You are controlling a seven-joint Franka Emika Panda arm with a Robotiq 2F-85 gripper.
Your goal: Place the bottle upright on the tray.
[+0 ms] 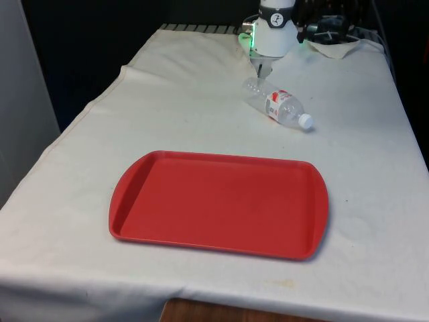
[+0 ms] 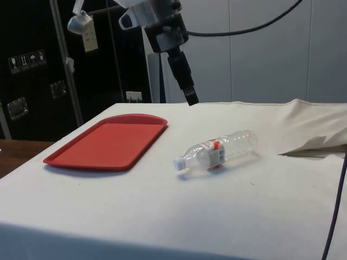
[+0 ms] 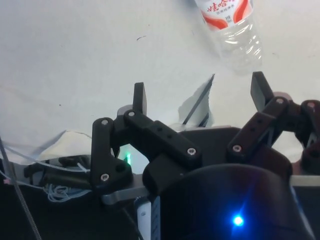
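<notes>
the tabletop (image 1: pixel 375 201) is covered by a white cloth (image 1: pixel 80 201), which is draped over the edges and shows a few small dark specks. a red tray (image 1: pixel 218 203) is laid flat on the cloth, in the near half of the front view, with nothing on it. a clear plastic bottle (image 1: pixel 277 103) is laid on its side directly on the cloth, well apart from the tray and beyond it in the front view. its white cap (image 1: pixel 305 121) is turned toward the tray's side, and a red and white label (image 2: pixel 212 151) is wrapped around its middle. a fold of the cloth (image 2: pixel 317 145) is raised near the bottle in the side view.
</notes>
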